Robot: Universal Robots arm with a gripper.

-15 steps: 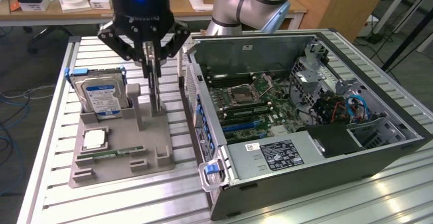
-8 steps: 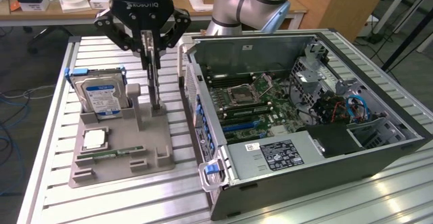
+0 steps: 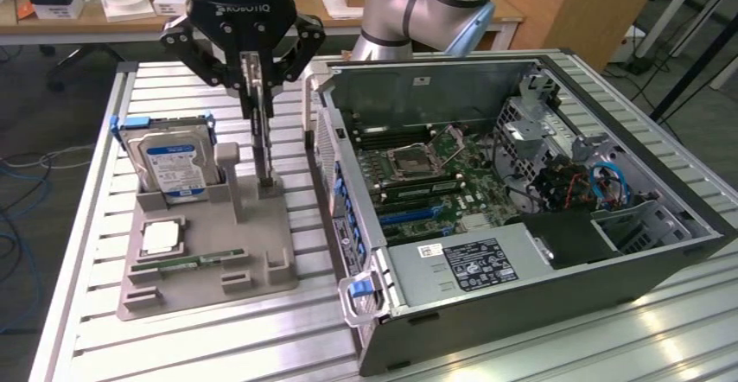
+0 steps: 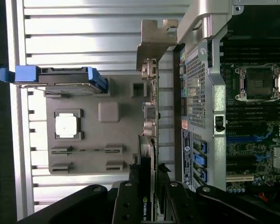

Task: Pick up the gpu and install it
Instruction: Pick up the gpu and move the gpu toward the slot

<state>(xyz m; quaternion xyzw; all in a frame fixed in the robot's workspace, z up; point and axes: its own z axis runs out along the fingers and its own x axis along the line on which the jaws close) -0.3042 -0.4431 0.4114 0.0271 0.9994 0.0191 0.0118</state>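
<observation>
Gripper (image 3: 256, 86) in upper left of exterior frame, fingers (image 4: 128, 203) clamped on gpu (image 3: 264, 144). Gpu upright, edge-on, over grey holder (image 3: 263, 248), between hard drive (image 3: 171, 162) and open computer case (image 3: 576, 270) at frame's right. Lower end seems to meet holder; contact unclear. Wrist view: silver bracket (image 4: 154, 39) on gpu's far end.

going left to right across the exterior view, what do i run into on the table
hard drive → gpu, standing on edge with the gripper closed on it → open computer case
</observation>
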